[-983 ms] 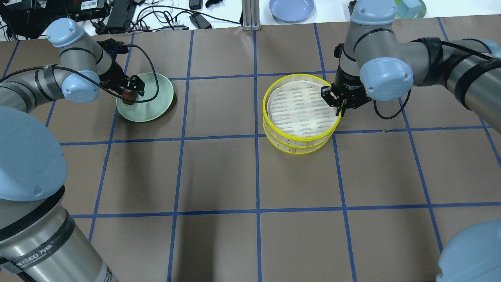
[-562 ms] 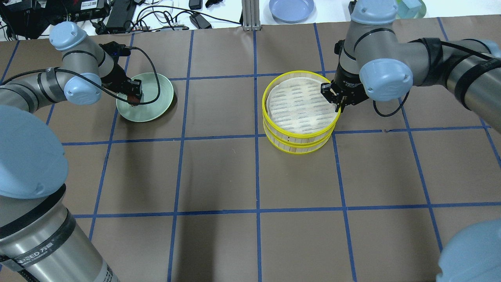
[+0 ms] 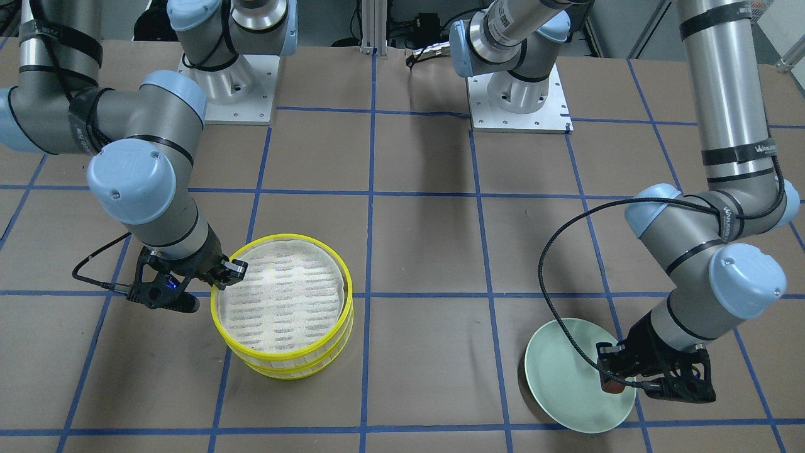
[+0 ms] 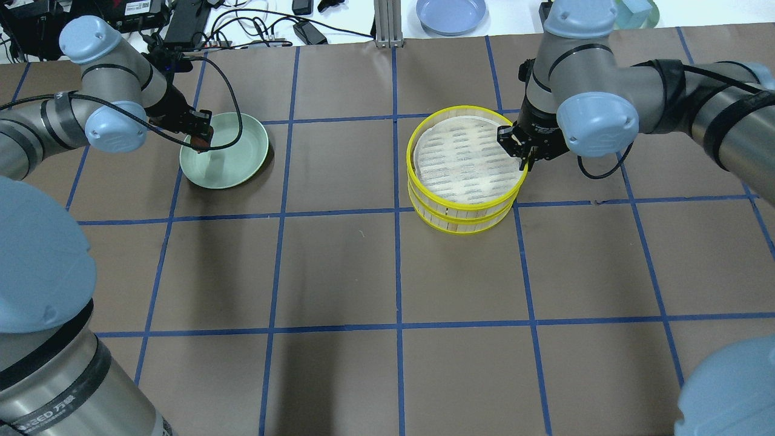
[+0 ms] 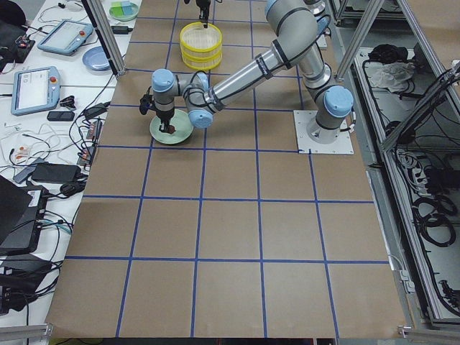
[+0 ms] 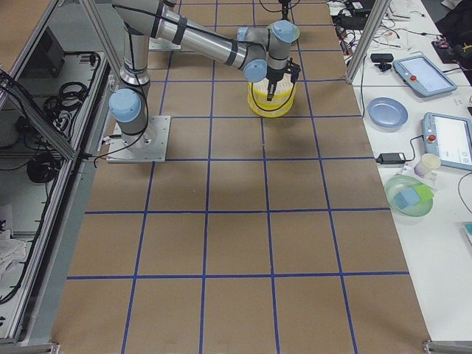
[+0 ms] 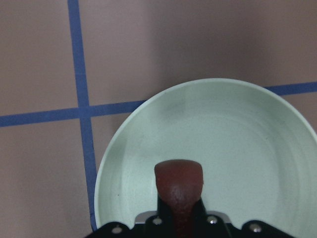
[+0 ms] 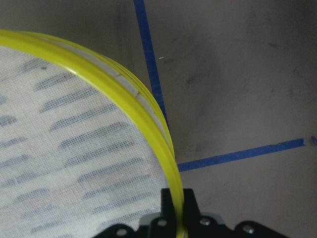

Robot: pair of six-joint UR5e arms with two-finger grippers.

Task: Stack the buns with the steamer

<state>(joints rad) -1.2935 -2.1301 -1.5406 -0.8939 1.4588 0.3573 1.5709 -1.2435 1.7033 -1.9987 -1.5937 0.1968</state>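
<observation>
My left gripper is shut on the dark reddish-brown bun and holds it just above the left part of the pale green plate; the plate is otherwise bare. My right gripper is shut on the yellow rim of the steamer's top tier, at its right side. That tier sits on the lower tier. Its mesh floor is bare. The cream-white bun is hidden.
A blue plate and cables and electronics lie beyond the table's far edge. The brown table has a blue tape grid. The arms' bases stand at the robot's side.
My left gripper has closed on the brown bun. My right gripper has shifted the top tier a little toward the far side.
</observation>
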